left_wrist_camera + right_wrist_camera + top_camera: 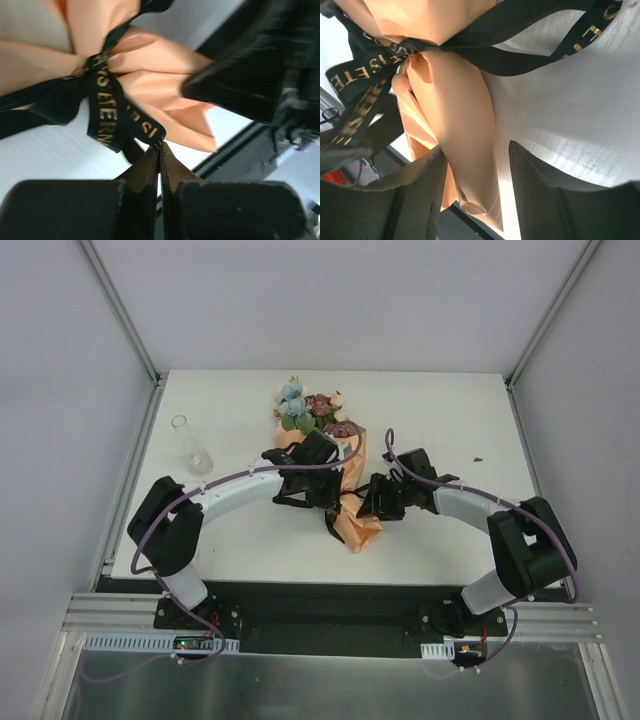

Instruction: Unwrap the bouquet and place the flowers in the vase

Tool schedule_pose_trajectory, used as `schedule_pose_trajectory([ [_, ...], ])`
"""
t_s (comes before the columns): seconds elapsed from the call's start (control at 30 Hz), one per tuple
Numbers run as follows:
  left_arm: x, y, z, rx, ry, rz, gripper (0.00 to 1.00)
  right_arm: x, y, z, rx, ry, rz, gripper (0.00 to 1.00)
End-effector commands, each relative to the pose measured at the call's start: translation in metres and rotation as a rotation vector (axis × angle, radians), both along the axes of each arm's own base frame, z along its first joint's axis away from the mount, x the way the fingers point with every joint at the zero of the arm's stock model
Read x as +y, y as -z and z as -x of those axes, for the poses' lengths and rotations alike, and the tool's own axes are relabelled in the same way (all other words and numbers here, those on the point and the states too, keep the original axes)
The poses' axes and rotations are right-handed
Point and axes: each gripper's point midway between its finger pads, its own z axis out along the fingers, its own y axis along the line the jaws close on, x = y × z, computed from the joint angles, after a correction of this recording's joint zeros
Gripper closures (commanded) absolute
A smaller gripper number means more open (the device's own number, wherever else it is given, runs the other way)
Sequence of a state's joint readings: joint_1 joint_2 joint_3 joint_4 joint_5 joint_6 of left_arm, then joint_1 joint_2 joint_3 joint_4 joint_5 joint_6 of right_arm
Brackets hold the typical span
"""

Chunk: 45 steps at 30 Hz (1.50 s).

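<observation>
The bouquet [347, 502] lies on the white counter [455, 430] between the two arms. Its flowers [306, 407] are at the far end and its narrow paper tail points toward the arm bases. The peach paper is still wrapped round the stems and cinched by the black ribbon [102, 95], whose knot is tied.

The left gripper [160, 151] is clenched, its two fingers pressed flat against each other. It sits just beside the bouquet's knot on the near side. The end of one gold-lettered ribbon tail runs straight into the fingertips and looks nipped between them.

The right gripper [476, 149] is spread, not grasping. It straddles the bouquet's narrow tail below the knot. The paper touches one finger [427, 172], while the other finger [535, 175] stands apart from it over bare counter. A loop of ribbon crosses the counter just beyond the paper.

The glass vase [190, 447] is on the counter well to the left of the bouquet, away from both grippers, with nothing in it.
</observation>
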State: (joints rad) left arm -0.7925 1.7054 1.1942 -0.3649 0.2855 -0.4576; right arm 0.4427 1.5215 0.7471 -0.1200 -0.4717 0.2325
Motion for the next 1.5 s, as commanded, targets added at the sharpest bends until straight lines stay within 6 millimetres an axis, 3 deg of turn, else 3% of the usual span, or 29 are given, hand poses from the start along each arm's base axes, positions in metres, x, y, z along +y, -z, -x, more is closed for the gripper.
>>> schedule_pose_trajectory([
  [0.0, -0.027, -0.089, 0.007, -0.071, 0.079, 0.228, 1.00, 0.010, -0.003, -0.011, -0.026, 0.021, -0.041, 0.46],
  [0.2, -0.038, -0.154, 0.015, -0.110, 0.120, 0.381, 1.00, 0.011, 0.003, -0.013, -0.018, 0.029, -0.041, 0.48],
  [0.4, -0.028, -0.226, 0.025, -0.248, 0.146, 0.504, 1.00, 0.010, 0.006, -0.015, -0.014, 0.032, -0.031, 0.48],
  [0.53, -0.006, -0.275, 0.035, -0.422, 0.155, 0.563, 1.00, 0.011, 0.008, -0.017, -0.008, 0.034, -0.030, 0.49],
  [0.8, 0.040, -0.337, 0.052, -0.692, 0.126, 0.618, 1.00, 0.012, 0.011, -0.018, -0.003, 0.030, -0.026, 0.48],
  [0.93, 0.075, -0.369, 0.061, -0.865, 0.076, 0.626, 1.00, 0.012, 0.011, -0.018, -0.003, 0.032, -0.025, 0.48],
  [1.0, 0.089, -0.378, 0.061, -0.932, 0.045, 0.612, 1.00, 0.011, 0.011, -0.018, -0.005, 0.034, -0.024, 0.48],
  [1.03, 0.105, -0.387, 0.061, -0.985, -0.013, 0.600, 1.00, 0.011, 0.010, -0.018, -0.008, 0.033, -0.024, 0.48],
  [1.17, 0.137, -0.392, 0.056, -1.062, -0.122, 0.525, 1.00, 0.011, 0.010, -0.018, -0.007, 0.037, -0.022, 0.48],
  [1.47, 0.178, -0.380, 0.048, -1.079, -0.240, 0.338, 1.00, 0.010, 0.010, -0.019, -0.009, 0.038, -0.021, 0.48],
])
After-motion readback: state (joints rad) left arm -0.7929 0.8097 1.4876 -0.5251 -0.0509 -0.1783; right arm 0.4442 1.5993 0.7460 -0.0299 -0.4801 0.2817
